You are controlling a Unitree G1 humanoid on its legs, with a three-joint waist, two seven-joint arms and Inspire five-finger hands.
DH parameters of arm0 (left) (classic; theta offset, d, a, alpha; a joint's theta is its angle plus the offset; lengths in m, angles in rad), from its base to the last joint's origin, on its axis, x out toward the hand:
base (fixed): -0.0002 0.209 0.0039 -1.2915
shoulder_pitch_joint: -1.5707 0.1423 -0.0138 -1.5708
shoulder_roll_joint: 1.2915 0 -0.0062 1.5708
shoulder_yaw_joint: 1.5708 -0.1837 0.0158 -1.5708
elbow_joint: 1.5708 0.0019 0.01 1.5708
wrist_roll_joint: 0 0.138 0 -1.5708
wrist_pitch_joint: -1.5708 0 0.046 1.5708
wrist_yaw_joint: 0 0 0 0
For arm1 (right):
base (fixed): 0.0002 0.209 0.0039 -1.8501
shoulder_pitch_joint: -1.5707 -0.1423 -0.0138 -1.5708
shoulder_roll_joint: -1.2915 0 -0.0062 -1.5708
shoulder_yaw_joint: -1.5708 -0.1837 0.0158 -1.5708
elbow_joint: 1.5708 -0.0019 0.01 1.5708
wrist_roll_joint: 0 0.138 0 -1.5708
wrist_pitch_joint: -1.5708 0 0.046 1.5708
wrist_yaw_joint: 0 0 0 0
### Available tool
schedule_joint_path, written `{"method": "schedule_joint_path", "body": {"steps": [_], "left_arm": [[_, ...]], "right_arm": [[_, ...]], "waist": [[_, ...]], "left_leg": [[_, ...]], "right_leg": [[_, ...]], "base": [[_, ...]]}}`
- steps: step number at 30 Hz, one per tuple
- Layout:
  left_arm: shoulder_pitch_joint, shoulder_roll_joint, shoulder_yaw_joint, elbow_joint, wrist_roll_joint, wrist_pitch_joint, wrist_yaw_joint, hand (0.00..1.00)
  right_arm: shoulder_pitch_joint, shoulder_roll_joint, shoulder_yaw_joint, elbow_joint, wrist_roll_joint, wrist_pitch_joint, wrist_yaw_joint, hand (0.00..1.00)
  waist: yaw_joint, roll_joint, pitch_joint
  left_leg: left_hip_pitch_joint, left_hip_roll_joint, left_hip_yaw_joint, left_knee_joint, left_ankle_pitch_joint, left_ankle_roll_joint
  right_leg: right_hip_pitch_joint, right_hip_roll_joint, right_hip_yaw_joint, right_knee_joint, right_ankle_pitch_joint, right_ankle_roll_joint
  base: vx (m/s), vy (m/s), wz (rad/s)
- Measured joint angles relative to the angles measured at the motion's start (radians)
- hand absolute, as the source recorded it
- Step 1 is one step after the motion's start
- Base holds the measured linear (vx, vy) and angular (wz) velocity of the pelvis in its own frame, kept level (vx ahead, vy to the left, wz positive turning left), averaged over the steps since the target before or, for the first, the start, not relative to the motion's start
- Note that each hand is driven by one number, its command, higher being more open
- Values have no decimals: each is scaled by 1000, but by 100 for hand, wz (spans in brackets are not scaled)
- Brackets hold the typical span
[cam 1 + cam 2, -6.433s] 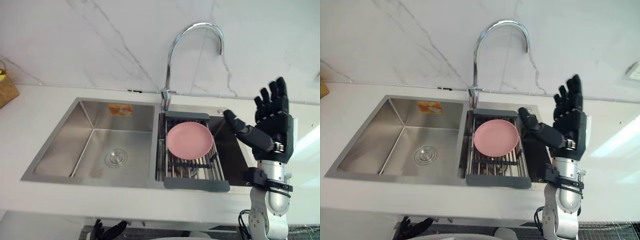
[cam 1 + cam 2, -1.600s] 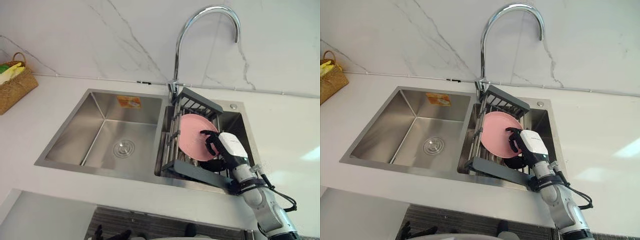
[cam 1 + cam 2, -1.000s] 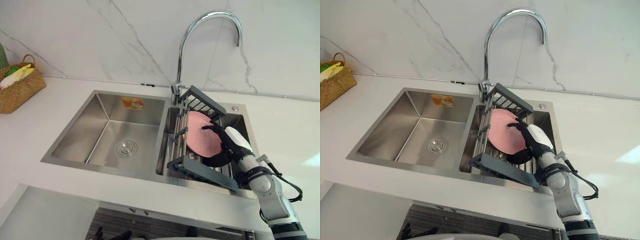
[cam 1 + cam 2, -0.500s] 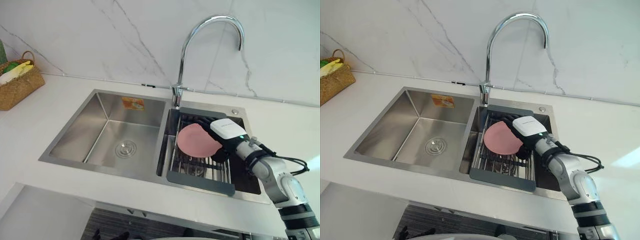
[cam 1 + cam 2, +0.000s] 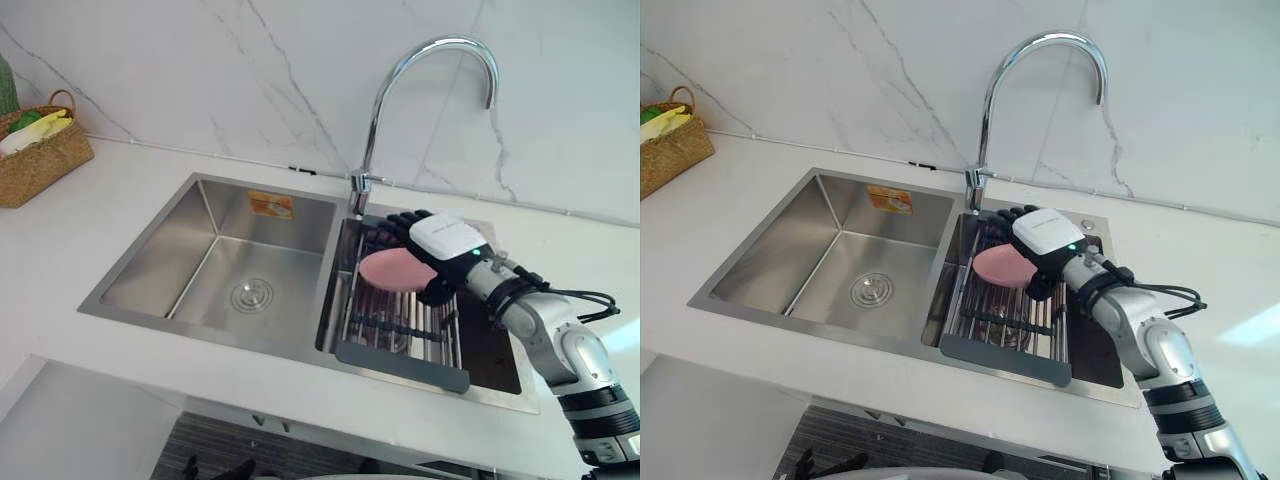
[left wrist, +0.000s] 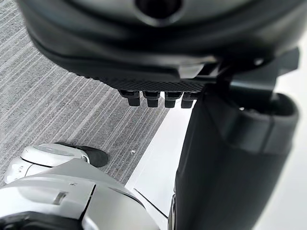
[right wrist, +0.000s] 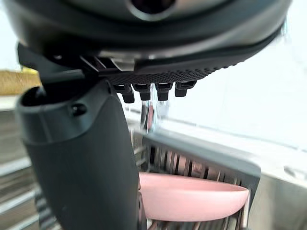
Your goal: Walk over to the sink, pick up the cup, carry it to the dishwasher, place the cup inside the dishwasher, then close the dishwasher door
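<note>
1. The white table (image 5: 150, 180) carries the sink. A wicker basket (image 5: 40, 150) stands at its far left end, well apart from the work.
2. The sink (image 5: 160, 262) has two basins, and the faucet (image 5: 378, 110) arches up behind the wall between them. You already stand at it, so I judge the walk as done.
3. The dish rack (image 5: 400, 358) sits in the right basin. One second ago it was tipped up on one side together with the pink plate (image 5: 390, 270). Now it lies flat again, so the rack no longer comes up with the lift.
4. Your right hand (image 5: 445, 240) is over the far part of the rack. Its fingers are spread beyond the far rim of the pink plate and its thumb is by the right edge. It is still open, not closed in a pinch on it.
5. Your left hand (image 6: 144, 57) hangs low over the floor (image 6: 57, 105), with fingers relaxed and nothing in it.
6. The task's thing is here a pink plate, not a cup. Half a second ago it leaned with its face up. Now it is tilted beside the open right hand, over the bars. I cannot tell if it is fully free of them. Grip it first, then lift it straight up before you turn, because a pinch on a thin rim may slip.
</note>
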Motion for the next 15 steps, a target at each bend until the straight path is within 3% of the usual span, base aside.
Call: {"method": "schedule_joint_path", "body": {"steps": [15], "left_arm": [[2, 0, -1, -16, -1, 0, 0, 100]], "right_arm": [[114, 83, -9, 23, 7, 10, -13, 100]], "waist": [[0, -8, 5]], "left_leg": [[2, -3, -5, -1, 0, 0]], "right_leg": [[4, -4, -5, 0, -1, 0]], "base": [[0, 0, 0]]}}
